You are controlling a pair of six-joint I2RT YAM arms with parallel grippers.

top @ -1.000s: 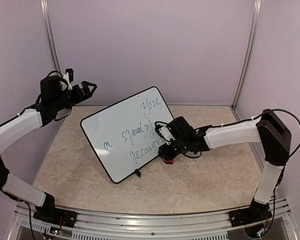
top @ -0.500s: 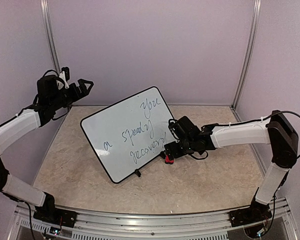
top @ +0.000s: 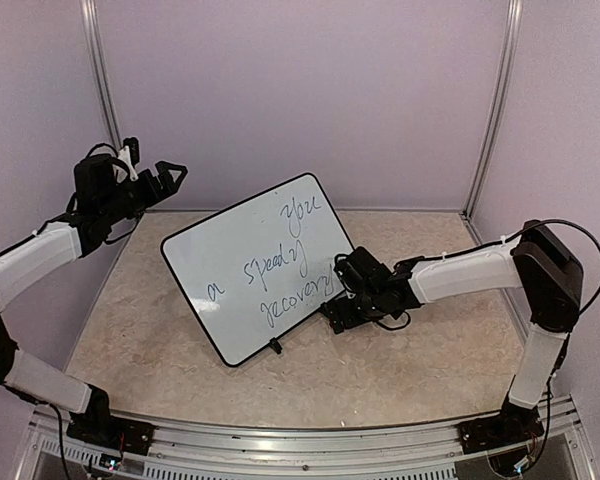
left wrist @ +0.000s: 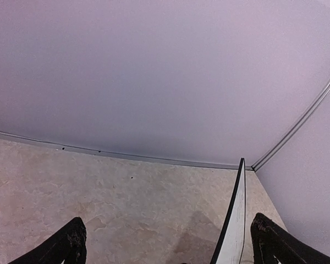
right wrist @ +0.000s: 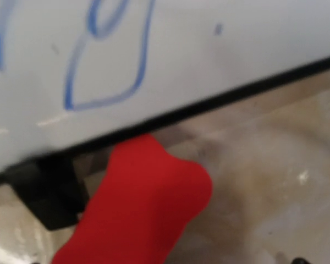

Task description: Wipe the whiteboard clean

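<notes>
The whiteboard (top: 250, 260) stands tilted on the table, with blue handwriting across its right half. In the left wrist view its black-rimmed edge (left wrist: 234, 231) shows just inside the right finger. My left gripper (top: 166, 171) is raised at the back left, open and empty (left wrist: 168, 221). My right gripper (top: 338, 312) is low at the board's lower right edge. Its wrist view shows the board's face (right wrist: 181, 49) and, just below the rim, a red eraser (right wrist: 137, 209) lying on the table. No finger touches the eraser, and the jaws stand wide.
A black board foot (right wrist: 47, 192) sits left of the eraser; another foot (top: 274, 346) shows at the board's near edge. Purple walls with metal posts (top: 492, 110) enclose the marbled tabletop (top: 400, 370). The right arm (top: 470, 268) stretches across the table's right half.
My right gripper has opened wider and lowered toward the red eraser, which still lies by the board's rim. The left gripper has barely moved.
</notes>
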